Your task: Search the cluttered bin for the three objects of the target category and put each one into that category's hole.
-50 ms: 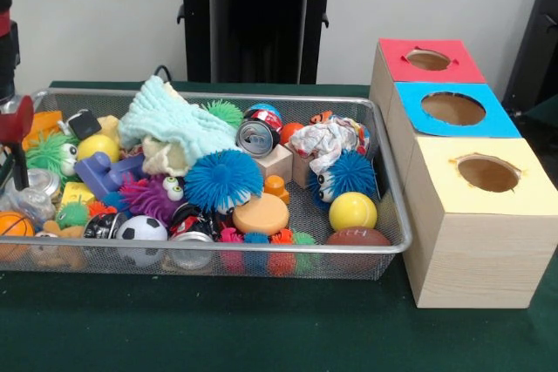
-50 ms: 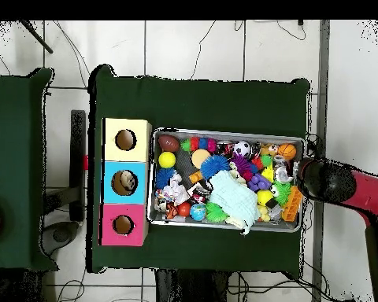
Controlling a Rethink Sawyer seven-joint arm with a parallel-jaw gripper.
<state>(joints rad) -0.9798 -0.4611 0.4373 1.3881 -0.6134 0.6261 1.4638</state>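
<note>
A wire-mesh bin [image 1: 384,246] is heaped with toys. A yellow ball [image 1: 352,211], a brown football [image 1: 358,237] and a soccer ball [image 1: 141,229] lie along its near side. Two spiky blue balls [image 1: 222,179] [image 1: 349,172] sit mid-bin by a dented can [image 1: 257,137]. Beside the bin stand three boxes with holes on top: red [image 1: 432,60], blue [image 1: 453,109] and yellow [image 1: 488,173]. My gripper [image 1: 16,158] hangs at the bin's left end in the front view, cut off by the picture edge. In the overhead view the arm [image 2: 326,182] covers it.
A pale green cloth [image 1: 174,124], crumpled paper [image 1: 327,141], a wooden block [image 1: 277,163], an orange disc [image 1: 260,213] and furry purple [image 1: 150,196] and green [image 1: 48,152] toys crowd the bin. From overhead, something pale shows inside the blue box's hole [image 2: 125,182].
</note>
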